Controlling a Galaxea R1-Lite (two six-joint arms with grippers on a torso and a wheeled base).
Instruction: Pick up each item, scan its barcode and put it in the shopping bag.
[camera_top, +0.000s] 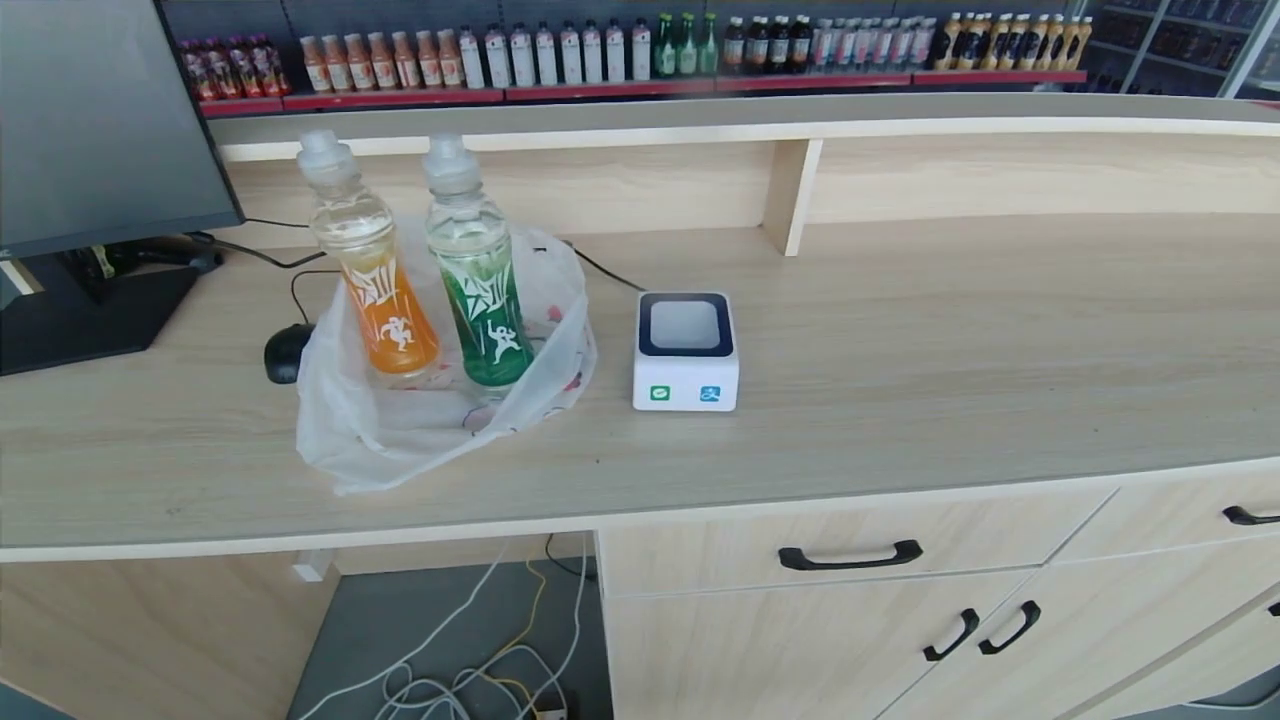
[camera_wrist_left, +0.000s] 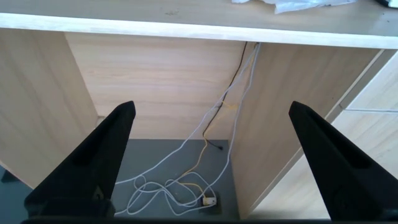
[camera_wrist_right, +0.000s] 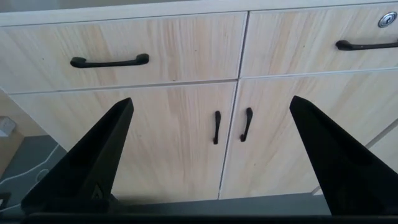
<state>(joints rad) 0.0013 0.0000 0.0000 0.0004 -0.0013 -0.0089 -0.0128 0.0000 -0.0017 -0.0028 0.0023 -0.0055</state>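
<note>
Two bottles upright in the shopping bag (camera_top: 345, 440) on the counter (camera_top: 950, 350).
I see orange bottle (camera_top: 388, 310) and green bottle (camera_top: 488, 310) side by side (clear shoulders, pale caps), scanner (camera_top: 686, 350) just beside the bag; left gripper (camera_wrist_left: 211, 107) and right gripper (camera_wrist_right: 211, 99) both splayed wide, holding nothing.

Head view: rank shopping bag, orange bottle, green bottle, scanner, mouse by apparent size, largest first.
1. shopping bag, the widest spread on the counter.
2. orange bottle and green bottle: they look alike, so no ranking between them.
3. scanner.
4. mouse, partly behind the bag, so its full size is unsure.
</note>
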